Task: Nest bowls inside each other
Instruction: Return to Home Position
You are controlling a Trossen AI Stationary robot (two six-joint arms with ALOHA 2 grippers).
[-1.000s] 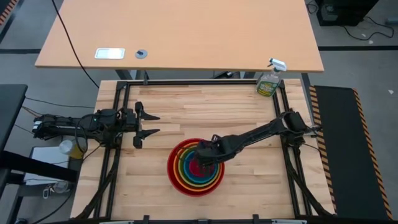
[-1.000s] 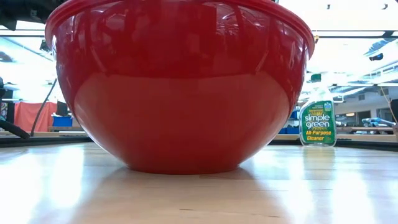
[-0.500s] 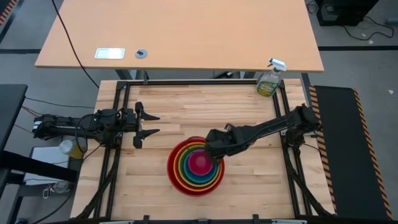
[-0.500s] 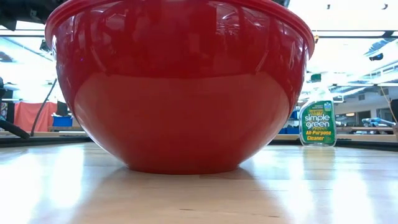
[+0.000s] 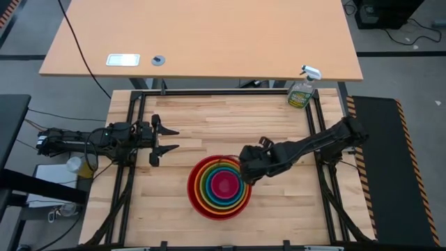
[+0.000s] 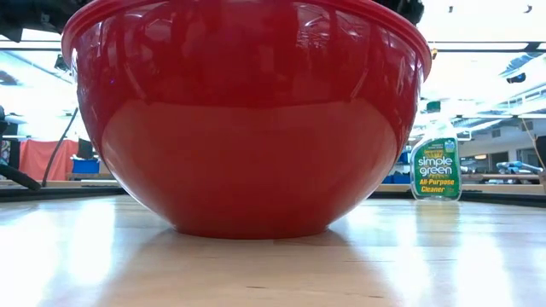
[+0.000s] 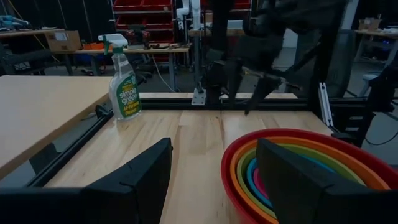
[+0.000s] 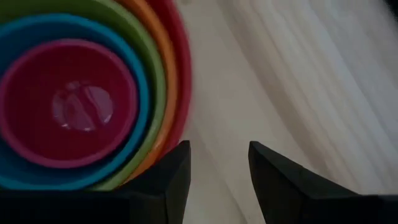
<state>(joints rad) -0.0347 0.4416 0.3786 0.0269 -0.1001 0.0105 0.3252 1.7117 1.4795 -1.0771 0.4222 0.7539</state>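
The bowls stand nested on the wooden table, slightly to the near side of its middle: the red bowl (image 5: 193, 196) outermost, then orange, lime green and blue, with the magenta bowl (image 5: 224, 184) innermost. In the low view the red bowl (image 6: 247, 119) rests on its base. My right gripper (image 5: 245, 173) hangs open above the stack's right rim and holds nothing; in its wrist view (image 8: 217, 165) its fingers stand over bare table beside the red rim (image 8: 185, 74). My left gripper (image 5: 164, 138) waits open at the table's left, pointing level toward the bowls (image 7: 292, 155).
A green spray bottle (image 5: 301, 93) stands at the table's far right corner, also seen in the low view (image 6: 436, 166). Black frame rails (image 5: 209, 92) run along the table's edges. Bare wood lies on the near side and left of the bowls.
My right gripper has risen and drawn back from over the middle of the bowls toward the table's right edge. The magenta bowl, partly covered by the gripper before, now shows whole inside the blue one. The stack has stayed in place.
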